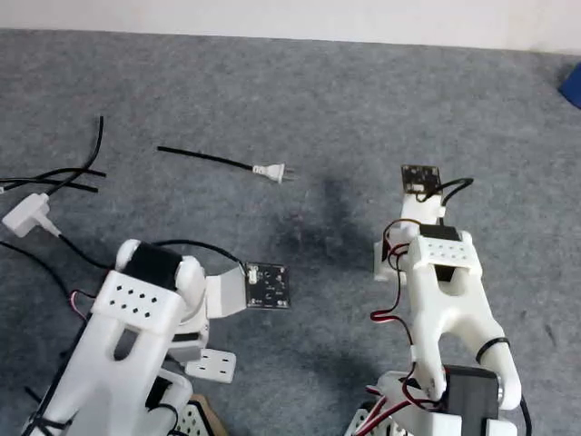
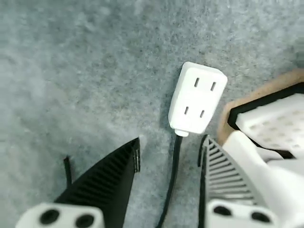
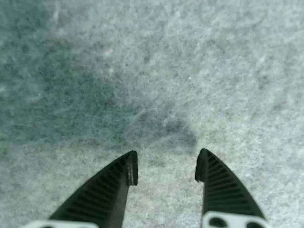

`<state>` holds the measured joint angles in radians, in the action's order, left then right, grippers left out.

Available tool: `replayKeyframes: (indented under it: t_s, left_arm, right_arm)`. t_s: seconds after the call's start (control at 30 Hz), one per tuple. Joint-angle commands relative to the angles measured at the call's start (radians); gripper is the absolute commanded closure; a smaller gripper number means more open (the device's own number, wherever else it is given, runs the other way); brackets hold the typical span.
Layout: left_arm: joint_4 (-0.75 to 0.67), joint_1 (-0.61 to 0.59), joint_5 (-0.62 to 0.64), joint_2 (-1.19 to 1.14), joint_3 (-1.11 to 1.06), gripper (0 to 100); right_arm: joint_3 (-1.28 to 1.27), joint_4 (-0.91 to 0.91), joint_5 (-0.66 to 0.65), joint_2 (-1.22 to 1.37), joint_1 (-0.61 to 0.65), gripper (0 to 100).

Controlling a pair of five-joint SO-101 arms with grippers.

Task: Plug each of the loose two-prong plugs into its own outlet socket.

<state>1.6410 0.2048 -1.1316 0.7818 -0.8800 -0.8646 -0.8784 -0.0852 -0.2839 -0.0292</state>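
Note:
A white outlet block (image 2: pixel 197 98) with two pairs of slots lies on the grey carpet, its black cord (image 2: pixel 172 175) running back between my left gripper's fingers. My left gripper (image 2: pixel 168 154) hangs open just short of the block, holding nothing. From above, the same block (image 1: pixel 211 365) lies beside the left arm's base. A loose two-prong plug (image 1: pixel 272 171) on a black cord lies far out in the middle of the carpet. My right gripper (image 3: pixel 166 166) is open over bare carpet. A second white plug-like block (image 1: pixel 25 215) with a cord lies at the far left.
Several black cords (image 1: pixel 64 177) cross the carpet at the left. A wood-coloured board (image 2: pixel 259 102) and the white arm base (image 2: pixel 275 123) sit right next to the outlet block. A blue object (image 1: pixel 573 84) pokes in at the right edge.

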Motion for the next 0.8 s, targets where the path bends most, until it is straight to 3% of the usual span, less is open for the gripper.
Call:
replayKeyframes:
  t_s: [0.0,0.1,0.3,0.53,0.77]
  left_arm:
    - [0.091,0.059,0.017,0.022,0.008,79]
    - [0.08,0.122,0.012,0.022,-0.05,79]
    - [-0.089,0.234,0.02,0.021,-0.162,79]
    - [-0.141,0.236,0.02,0.021,-0.242,79]
    - [-0.325,0.196,0.021,0.021,-0.377,79]
  right_arm:
    - [0.012,-0.004,-0.02,-0.025,0.005,80.0]
    - [0.012,-0.004,-0.02,-0.025,0.005,80.0]
    - [0.012,-0.004,-0.02,-0.025,0.005,80.0]
    - [0.012,-0.004,-0.02,-0.025,0.005,80.0]
    - [0.012,-0.004,-0.02,-0.025,0.005,80.0]
